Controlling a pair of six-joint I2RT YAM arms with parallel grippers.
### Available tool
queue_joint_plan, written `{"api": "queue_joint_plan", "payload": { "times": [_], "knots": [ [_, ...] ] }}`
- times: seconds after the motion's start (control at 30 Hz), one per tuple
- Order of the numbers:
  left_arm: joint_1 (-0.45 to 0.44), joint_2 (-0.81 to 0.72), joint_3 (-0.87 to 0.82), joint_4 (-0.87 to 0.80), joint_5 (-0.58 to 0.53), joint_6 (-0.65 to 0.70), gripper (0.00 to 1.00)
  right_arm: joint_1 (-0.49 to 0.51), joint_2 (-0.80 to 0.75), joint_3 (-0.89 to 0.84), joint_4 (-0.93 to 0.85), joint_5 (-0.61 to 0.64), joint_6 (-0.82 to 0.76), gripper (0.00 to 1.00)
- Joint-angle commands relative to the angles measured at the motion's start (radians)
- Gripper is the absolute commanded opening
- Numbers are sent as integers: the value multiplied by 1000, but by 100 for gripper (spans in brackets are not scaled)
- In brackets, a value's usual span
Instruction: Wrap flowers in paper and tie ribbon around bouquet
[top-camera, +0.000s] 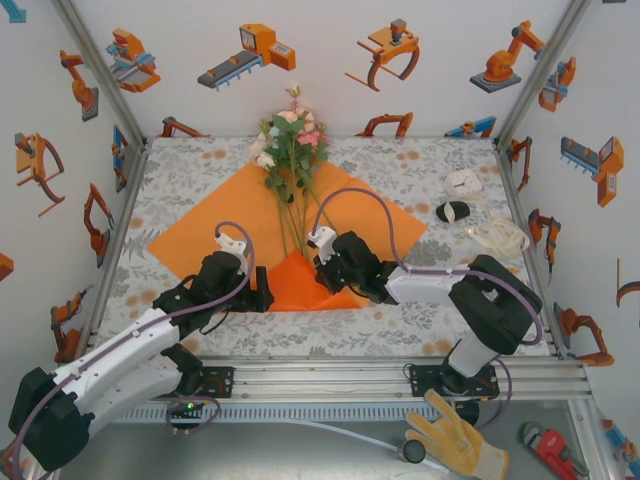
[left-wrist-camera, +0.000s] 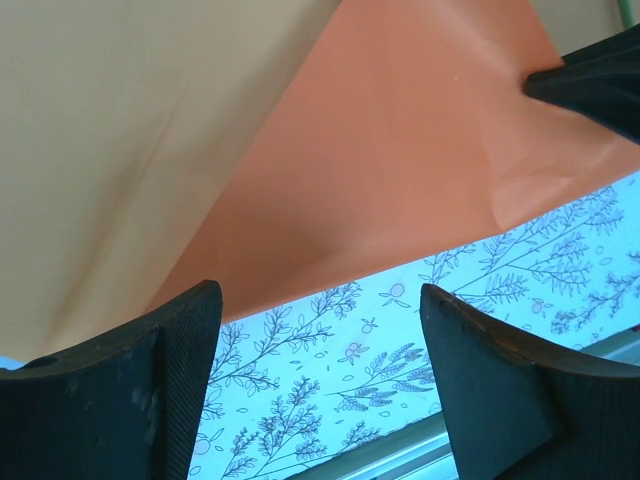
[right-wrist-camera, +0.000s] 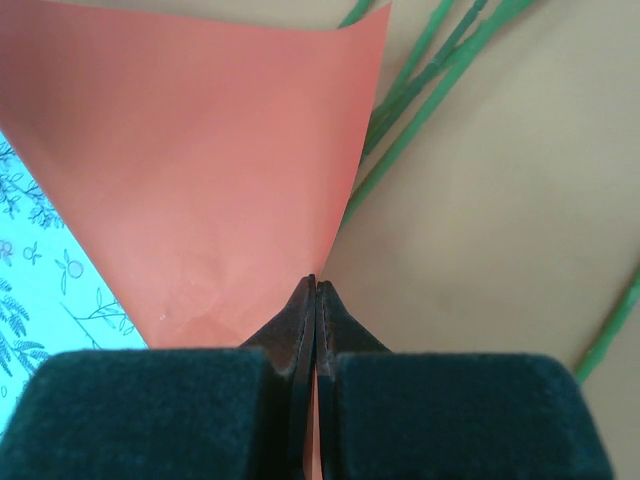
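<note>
Right end effector (right-wrist-camera: 316, 288) is clamped on the lifted 6 o'clock corner of the paper (top-camera: 200, 235), which is spread on the desk (top-camera: 420, 315) under the flowers (top-camera: 290, 140), with the blossoms at 12 o'clock. Left end effector (left-wrist-camera: 320, 300) is held apart at the fold's 9 o'clock. If that single pinch slips, the fold could be lost or the stems dragged askew.

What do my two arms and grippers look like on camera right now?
Both arms match: the left arm and right arm have white link shells between bulky black joints, each trailed by a looping lilac cable. The left gripper has matte black wedge fingers with ribbed pads; the right gripper tapers to thin black tips.
</note>
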Motion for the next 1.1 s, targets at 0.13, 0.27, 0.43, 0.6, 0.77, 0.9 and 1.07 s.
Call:
{"api": "queue_joint_plan", "payload": {
  "times": [0.13, 0.27, 0.43, 0.6, 0.77, 0.9, 1.07],
  "knots": [
    [-5, 38, 2, -1, -37, -22, 76, -6, 67, 55, 85, 26, 26, 2],
    [-3, 29, -7, 5, -31, -26, 76, -6, 99, 65, 85, 12, 20, 2],
    [-6, 17, -14, 62, 64, -17, 74, -6, 125, 59, 75, 56, 25, 5],
    [-34, 13, -28, 150, 131, -2, 68, -6, 107, 33, 93, 93, 31, 10],
    [-45, 82, -84, 239, 64, 2, 68, -7, 129, 64, 100, 143, 59, 13],
    [-45, 185, -77, 242, -50, -16, 68, -7, 109, 72, 104, 95, 93, 30],
    [-43, 280, -67, 329, -55, -14, 68, -6, -12, 37, 68, 89, 128, 43]
  ]
}}
